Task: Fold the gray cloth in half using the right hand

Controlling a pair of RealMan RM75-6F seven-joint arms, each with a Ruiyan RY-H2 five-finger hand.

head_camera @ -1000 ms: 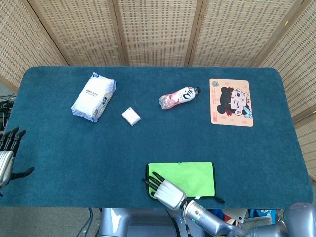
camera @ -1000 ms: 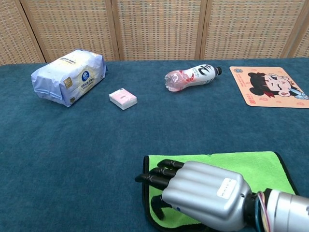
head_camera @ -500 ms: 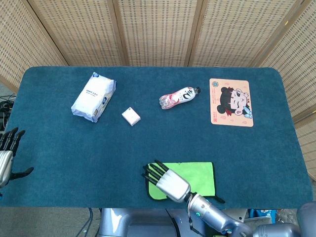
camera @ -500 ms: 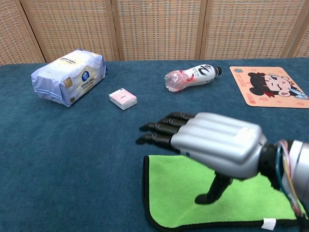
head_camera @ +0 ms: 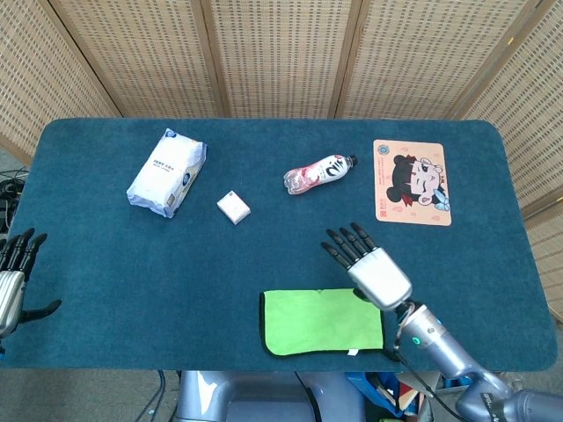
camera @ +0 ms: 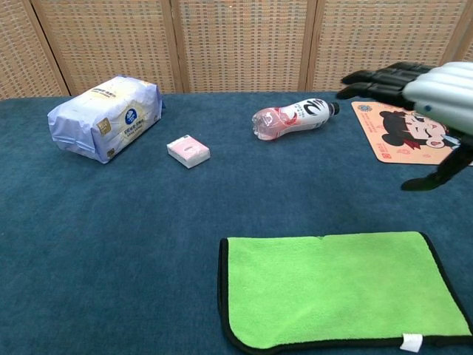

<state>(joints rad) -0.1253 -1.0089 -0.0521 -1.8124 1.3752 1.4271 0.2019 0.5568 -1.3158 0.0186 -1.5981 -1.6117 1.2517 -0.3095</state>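
A bright green cloth [head_camera: 322, 322] with a dark border lies flat near the table's front edge, folded into a rectangle; the chest view shows the cloth [camera: 340, 287] with a small white tag at its front right. My right hand [head_camera: 369, 264] hovers above and behind the cloth's right end, fingers spread and empty; the right hand [camera: 414, 92] appears at the upper right of the chest view. My left hand [head_camera: 13, 277] hovers open over the table's left edge, holding nothing.
On the dark blue table [head_camera: 132, 264] lie a white tissue pack [head_camera: 167, 172], a small white box [head_camera: 233, 207], a toppled bottle [head_camera: 318, 172] and a cartoon mouse pad [head_camera: 412, 182]. Wicker screens stand behind.
My right hand has lifted off the cloth's left part and moved up and to the right, away from it. The cloth now lies fully uncovered. The left hand has stayed put.
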